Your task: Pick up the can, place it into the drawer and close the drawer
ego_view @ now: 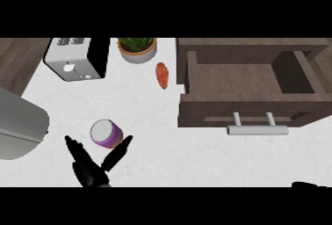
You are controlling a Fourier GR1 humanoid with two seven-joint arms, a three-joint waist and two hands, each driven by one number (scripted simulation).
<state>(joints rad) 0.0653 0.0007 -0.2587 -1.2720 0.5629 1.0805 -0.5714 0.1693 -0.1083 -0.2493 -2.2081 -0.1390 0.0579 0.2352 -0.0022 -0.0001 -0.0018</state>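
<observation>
The purple can (106, 133) with a pale lid stands on the white counter at lower left. My left hand (91, 167) is just below it, fingers and thumb spread straight to either side of the can without closing on it. The brown drawer (194, 83) is pulled open at the right, its inside bare, with a silver handle (257, 129) on its front. Only a dark sliver of my right hand (310, 185) shows at the lower right edge, its fingers hidden.
A white toaster (76, 59) stands at the back left, a potted plant (137, 48) beside it. An orange carrot-like item (162, 75) lies between plant and drawer. A grey rounded appliance (19, 125) fills the left edge.
</observation>
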